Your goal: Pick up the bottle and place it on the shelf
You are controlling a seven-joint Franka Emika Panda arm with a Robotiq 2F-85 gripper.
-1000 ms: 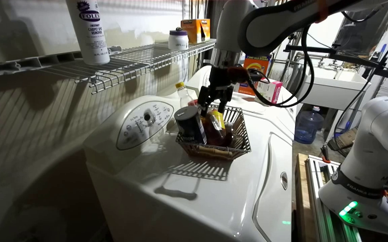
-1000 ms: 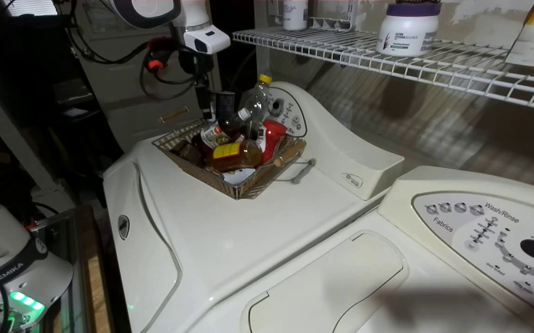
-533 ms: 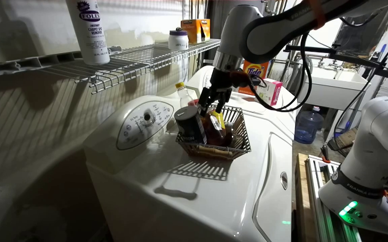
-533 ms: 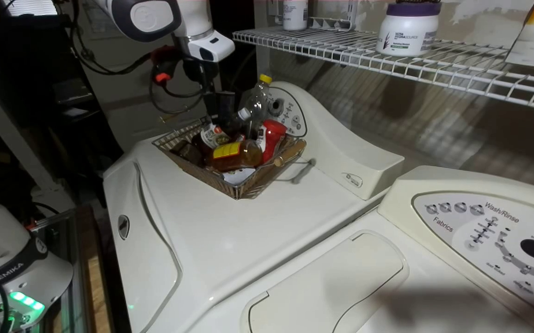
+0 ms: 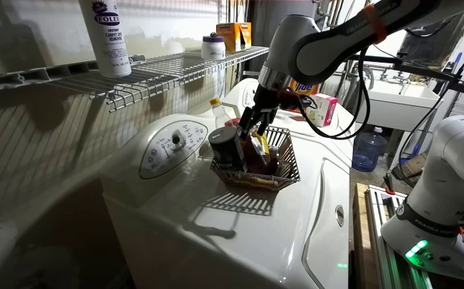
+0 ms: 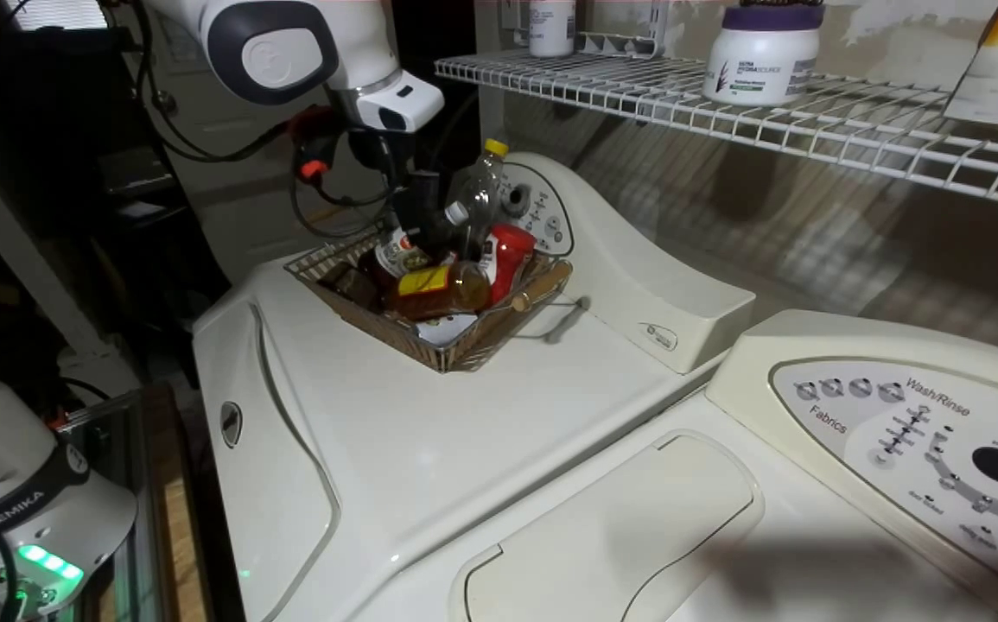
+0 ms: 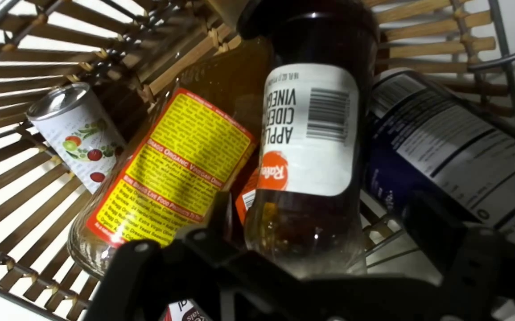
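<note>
Dark amber-brown glass bottle [image 7: 313, 147] with white label lies slanted in a brown slatted basket [image 6: 378, 326] on a white dryer [image 6: 378, 432]. Black two-finger gripper [image 7: 322, 211] is down over it, jaws wide apart, one finger each side, gaps to the glass showing in wrist view.

Tight in there. Clear glass bottle of amber liquid [image 7: 172, 169], yellow-and-red label, lies just beside it, partly behind one finger. Dark blue cylindrical canister [image 7: 453, 151] with white label crowds the opposite side, partly behind the other finger. Also in basket: small white metal can [image 7: 79, 133] with fruit print, red container [image 6: 509, 259]. Tall clear bottle with yellow cap [image 6: 483, 194] sticks up at the far side; in or behind basket, can't tell.

White wire-rack shelf [image 6: 736, 134] above holds tall white bottle [image 5: 109, 44] with purple print, white jar with purple lid [image 6: 762, 65], orange box [image 5: 234, 36].

Amber-brown bottle's neck is lost behind gripper parts in wrist view; its white cap [image 6: 457, 212] shows in an exterior view, where fingertips blend into the dark canister. Tall white bottle is cut off at top in both exterior views. Orange detergent box [image 5: 304, 87] mostly hidden behind white robot arm [image 5: 288, 50].
</note>
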